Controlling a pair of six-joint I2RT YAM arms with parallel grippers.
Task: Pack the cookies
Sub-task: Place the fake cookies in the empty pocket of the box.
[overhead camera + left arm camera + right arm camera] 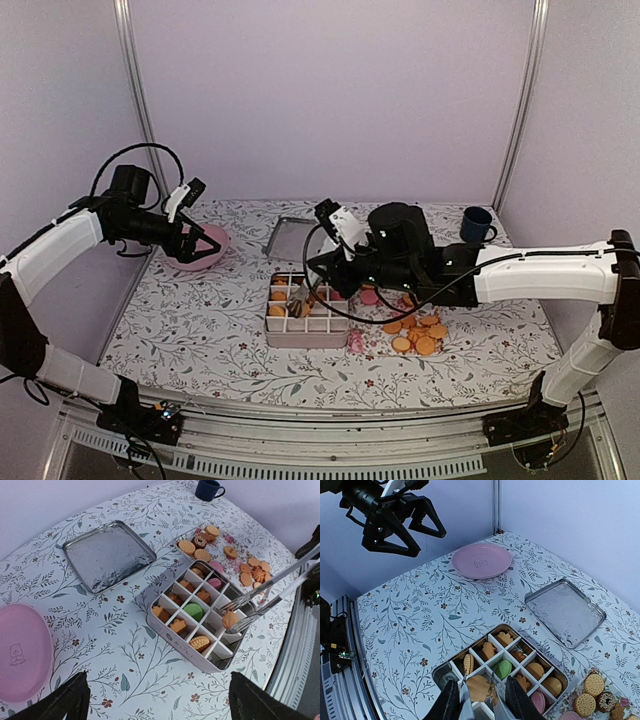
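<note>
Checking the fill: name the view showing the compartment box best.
Left wrist: compartment box whole and large. Right wrist cuts its near corner; top external shows it small and partly covered.

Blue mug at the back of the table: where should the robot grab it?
Probably by its rim, from straight above. The dark blue round mug stands upright with its mouth open, so one finger could go inside and one outside. Its small handle sticks out sideways and looks harder to pinch.
</note>
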